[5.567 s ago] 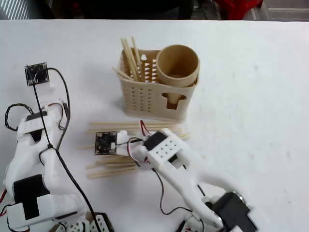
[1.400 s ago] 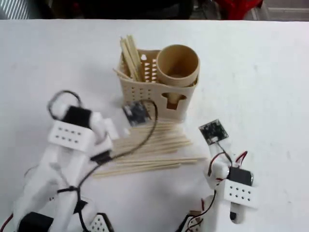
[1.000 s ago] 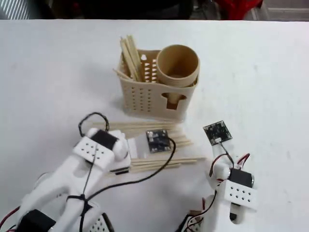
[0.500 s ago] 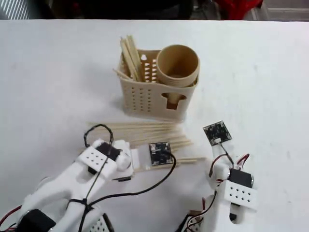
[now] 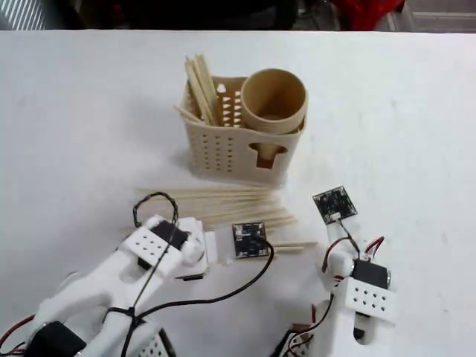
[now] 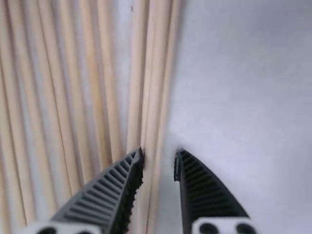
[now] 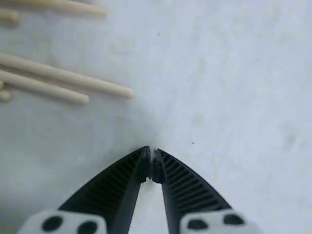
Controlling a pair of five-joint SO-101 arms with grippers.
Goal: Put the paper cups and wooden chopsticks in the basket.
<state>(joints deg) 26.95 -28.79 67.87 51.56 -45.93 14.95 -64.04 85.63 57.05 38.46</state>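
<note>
Bright, diffuse light washes the white table [image 5: 416, 111] almost to glare; shadows under the basket [image 5: 223, 156] are faint and soft.

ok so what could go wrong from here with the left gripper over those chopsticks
1. The left gripper is open astride the outermost loose chopsticks, which lie tight together. Closing may catch several, or only one, and scatter the others.
2. The basket already holds paper cups and standing chopsticks, so a stick carried flat might catch on its rim.
</note>
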